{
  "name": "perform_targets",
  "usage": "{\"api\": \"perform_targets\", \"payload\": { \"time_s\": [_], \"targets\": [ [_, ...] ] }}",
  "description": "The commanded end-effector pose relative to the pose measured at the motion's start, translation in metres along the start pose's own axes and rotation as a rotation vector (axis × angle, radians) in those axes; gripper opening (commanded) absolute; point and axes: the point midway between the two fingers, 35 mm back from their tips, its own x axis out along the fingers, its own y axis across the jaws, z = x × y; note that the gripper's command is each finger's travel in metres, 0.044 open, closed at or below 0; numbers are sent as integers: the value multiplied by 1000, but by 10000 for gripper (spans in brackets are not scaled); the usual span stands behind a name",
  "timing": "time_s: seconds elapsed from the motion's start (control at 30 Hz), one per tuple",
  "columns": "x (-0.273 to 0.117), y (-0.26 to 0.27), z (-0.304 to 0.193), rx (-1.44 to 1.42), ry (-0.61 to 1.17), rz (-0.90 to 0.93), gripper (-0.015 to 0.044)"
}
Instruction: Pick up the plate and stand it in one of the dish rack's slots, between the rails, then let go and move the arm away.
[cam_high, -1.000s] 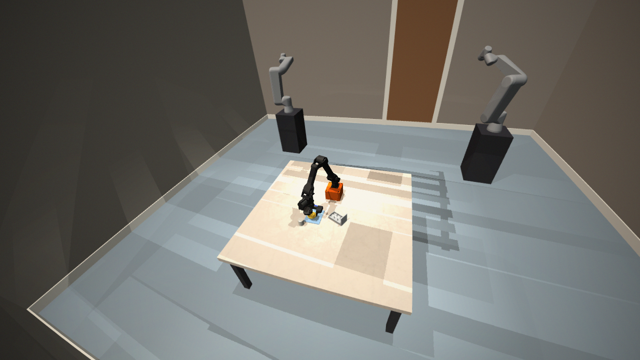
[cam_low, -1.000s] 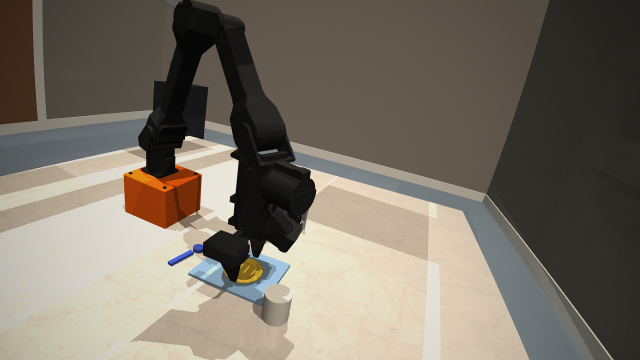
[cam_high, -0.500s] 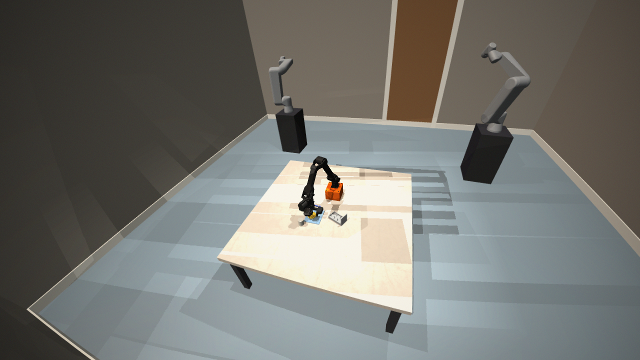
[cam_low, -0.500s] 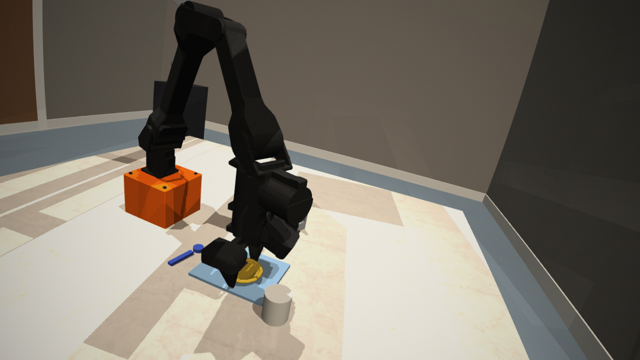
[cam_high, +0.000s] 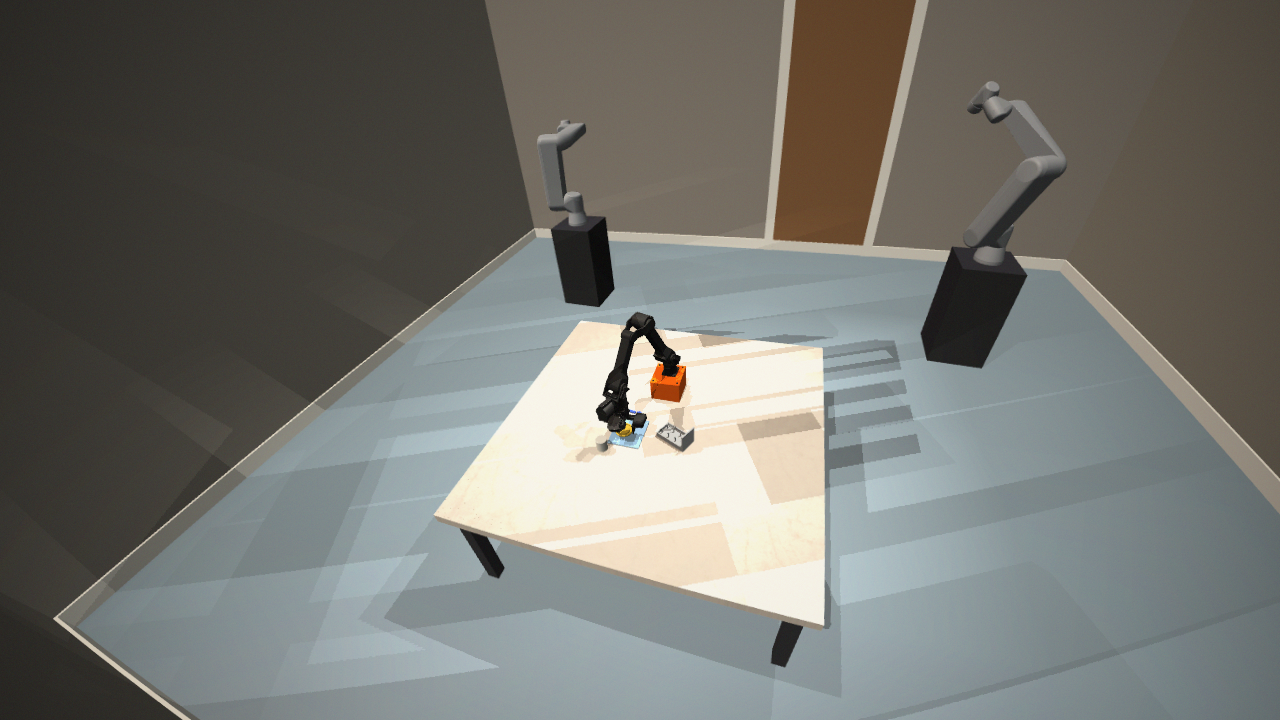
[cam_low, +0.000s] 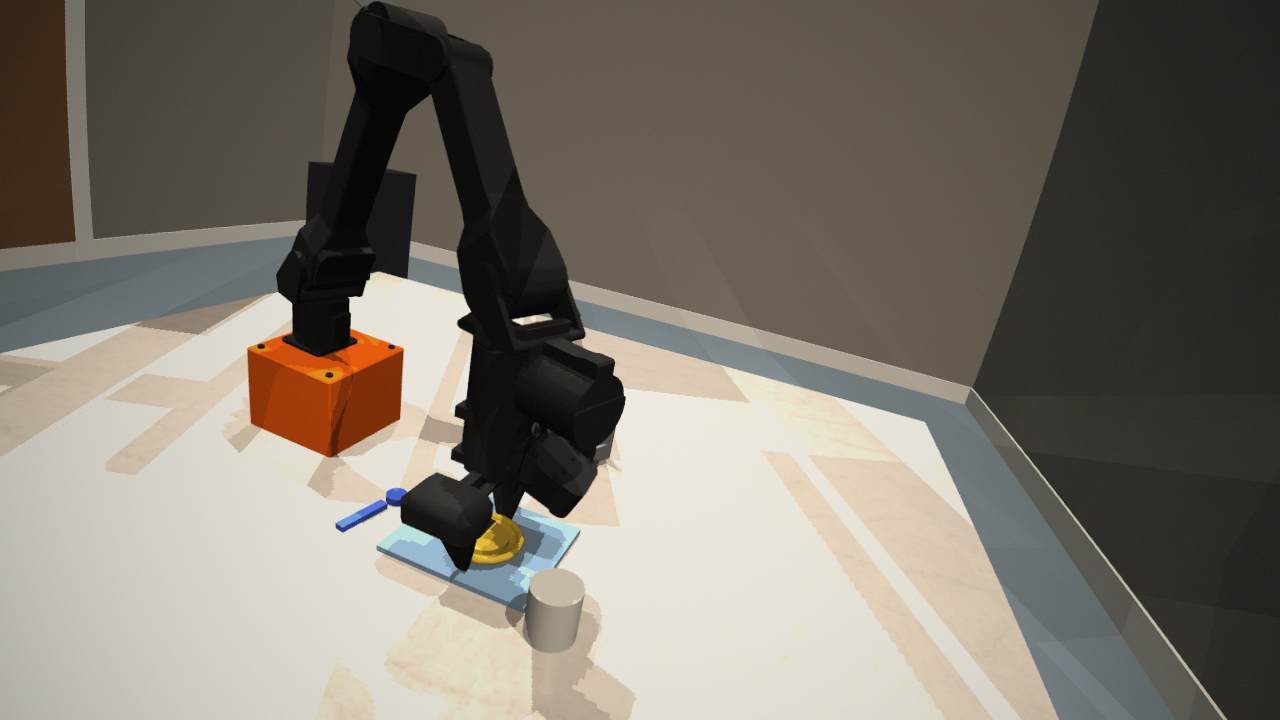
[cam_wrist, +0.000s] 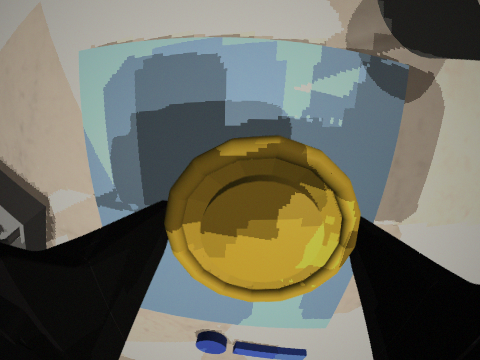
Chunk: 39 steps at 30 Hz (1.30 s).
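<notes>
The yellow round plate lies face up, low over the light-blue square mat; whether it touches the mat I cannot tell. My gripper is shut on the plate, one finger at each side of its rim, and partly hides it in the exterior view. The grey dish rack stands to the right of the mat in the top view. Only its corner shows at the left edge of the wrist view, and the arm hides most of it in the exterior view.
A grey cylinder stands at the mat's corner; its dark side shows in the wrist view. A blue disc and a blue bar lie beside the mat. The orange base block carries the arm.
</notes>
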Motion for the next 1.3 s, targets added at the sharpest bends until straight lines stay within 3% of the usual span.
{"api": "perform_targets", "payload": {
  "time_s": [0.0,0.23,0.87,1.07,1.27],
  "targets": [
    [-19,-3,7,-4,-12,-7,176],
    [-64,-5,13,-4,-13,-7,0],
    [-168,-2,10,-4,-13,-6,0],
    [-171,-1,9,-26,-13,-6,0],
    [-173,10,5,-227,-12,-6,0]
  ]
}}
